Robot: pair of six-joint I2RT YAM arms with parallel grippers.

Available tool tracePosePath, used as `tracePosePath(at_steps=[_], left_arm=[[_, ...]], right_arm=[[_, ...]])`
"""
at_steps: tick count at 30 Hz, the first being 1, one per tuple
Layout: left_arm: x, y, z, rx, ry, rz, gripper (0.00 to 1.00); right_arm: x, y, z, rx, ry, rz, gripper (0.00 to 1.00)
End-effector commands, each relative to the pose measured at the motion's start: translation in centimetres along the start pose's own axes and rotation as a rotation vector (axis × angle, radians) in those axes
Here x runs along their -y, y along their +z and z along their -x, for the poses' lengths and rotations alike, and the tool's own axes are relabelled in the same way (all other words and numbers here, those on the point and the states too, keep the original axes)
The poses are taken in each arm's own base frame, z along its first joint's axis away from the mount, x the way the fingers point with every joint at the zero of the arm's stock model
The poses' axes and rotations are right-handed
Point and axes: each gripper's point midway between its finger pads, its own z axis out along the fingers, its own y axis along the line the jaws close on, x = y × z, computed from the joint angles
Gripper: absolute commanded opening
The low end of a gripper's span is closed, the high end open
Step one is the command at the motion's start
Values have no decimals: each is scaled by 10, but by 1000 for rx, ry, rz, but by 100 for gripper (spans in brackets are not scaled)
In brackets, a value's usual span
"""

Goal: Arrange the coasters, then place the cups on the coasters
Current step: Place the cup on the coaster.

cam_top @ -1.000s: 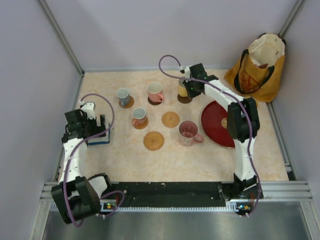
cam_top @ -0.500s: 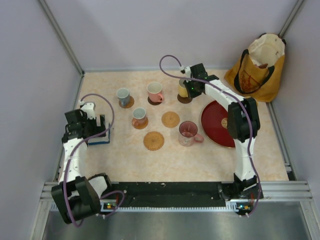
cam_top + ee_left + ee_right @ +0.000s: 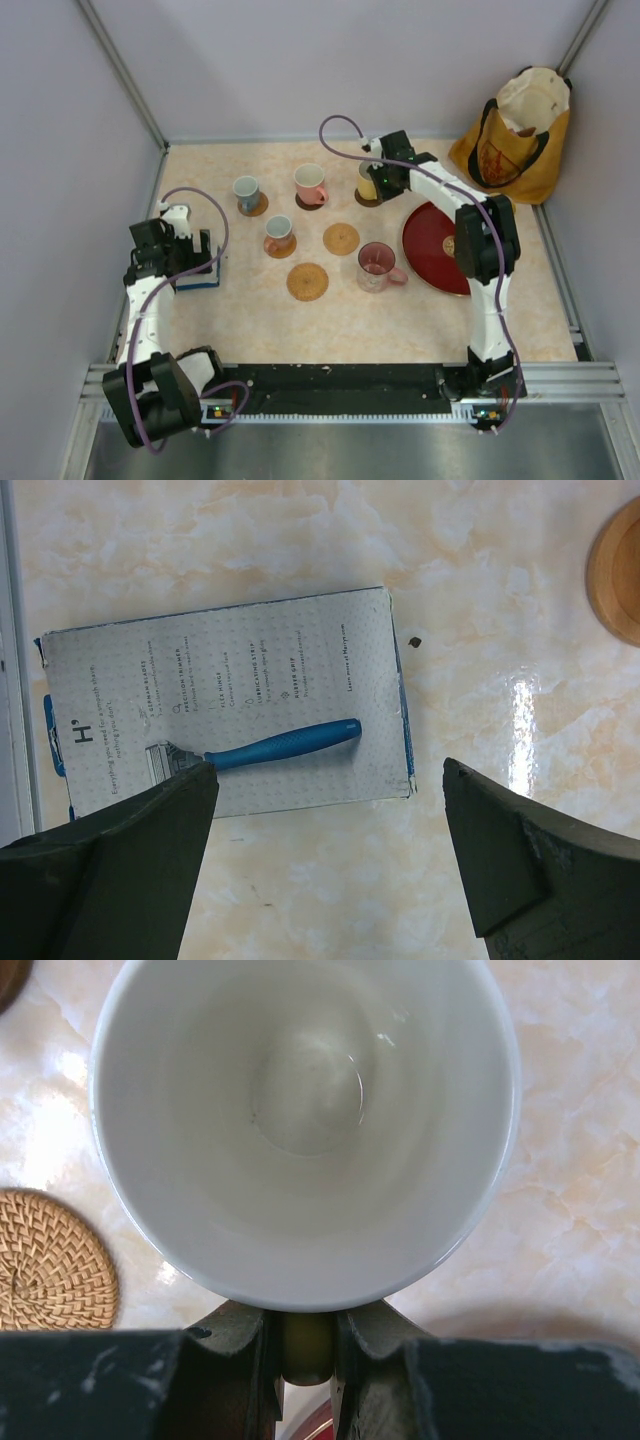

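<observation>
At the back right of the table (image 3: 250, 320), we have the right gripper (image 3: 305, 1345) clamped on the handle of the pale yellow cup (image 3: 367, 183). The cup stands over a dark coaster (image 3: 369, 200), though we cannot tell whether its base is fully down.

We judge this to be the placing step for that cup. The next move calls for settling it flat and centred. The fingers must then part and back off along the handle, so the cup neither tips nor slides.

3 other cups (image 3: 246, 190) (image 3: 310, 182) (image 3: 279, 233) sit on coasters. The pink cup (image 3: 377, 265) stands on bare table near 2 woven coasters (image 3: 341, 238) (image 3: 307, 281) that carry nothing, so we think it comes next.

Our left gripper (image 3: 330, 775) hangs with fingers wide apart over a razor box (image 3: 220, 680), holding nothing.

Compared with 1 second ago, the yellow cup and right gripper have shifted only slightly, and the left arm has not moved.
</observation>
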Motion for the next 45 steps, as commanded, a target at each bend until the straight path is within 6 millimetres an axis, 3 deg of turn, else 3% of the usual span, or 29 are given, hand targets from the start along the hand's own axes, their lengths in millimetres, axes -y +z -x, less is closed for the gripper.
tracePosePath(at_steps=[1, 16, 22, 45], left_arm=[[-7, 0, 18, 57, 15, 22, 98], [-7, 0, 17, 57, 18, 21, 98], [-7, 1, 17, 55, 18, 21, 97], [-7, 2, 16, 54, 17, 22, 97]], right_arm=[[4, -16, 29, 97, -8, -9, 0], [7, -16, 30, 93, -7, -27, 0], [6, -13, 26, 81, -11, -24, 9], [7, -21, 29, 88, -23, -20, 31]])
